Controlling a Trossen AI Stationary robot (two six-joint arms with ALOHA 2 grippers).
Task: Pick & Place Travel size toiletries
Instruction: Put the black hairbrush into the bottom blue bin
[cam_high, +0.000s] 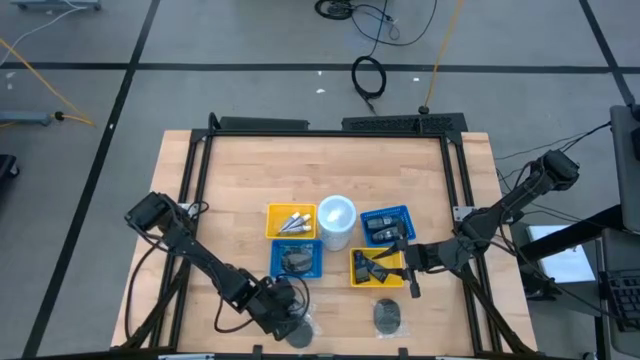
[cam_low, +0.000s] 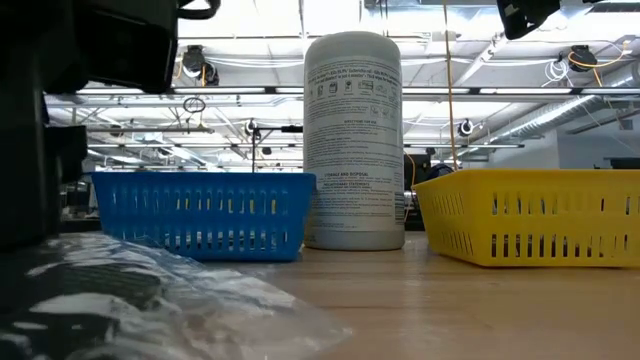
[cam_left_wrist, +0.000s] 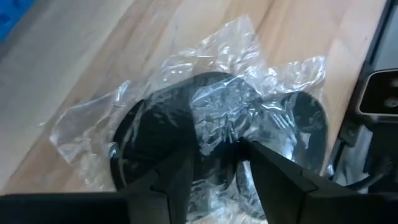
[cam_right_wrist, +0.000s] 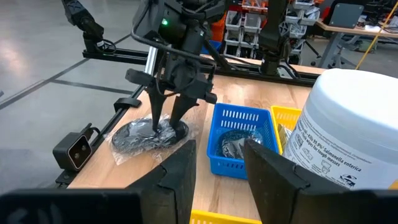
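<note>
The left gripper (cam_high: 290, 322) is down at the near edge of the bench (cam_high: 240, 190), directly over a dark round piece in clear wrap (cam_left_wrist: 217, 134). Its two fingers (cam_left_wrist: 171, 180) stand parted, their tips pressing into the crinkled wrap on either side of a fold, not clenched on anything that can be seen lifted; the piece lies flat on the wood beneath them. I judge this the picking step for this item (whether the fingers are about to bite or have just let go cannot be told). A second wrapped dark piece (cam_high: 388, 316) lies on the bench to the side, between the two grippers.

The right gripper (cam_high: 410, 262) waits over the yellow basket (cam_high: 362, 278), fingers apart and holding nothing.

Next, the left gripper would need to pinch both wrap and disc firmly, since the slick film may slip, then lift clear and carry it forward to the blue basket (cam_high: 296, 258) just beyond it.
</note>
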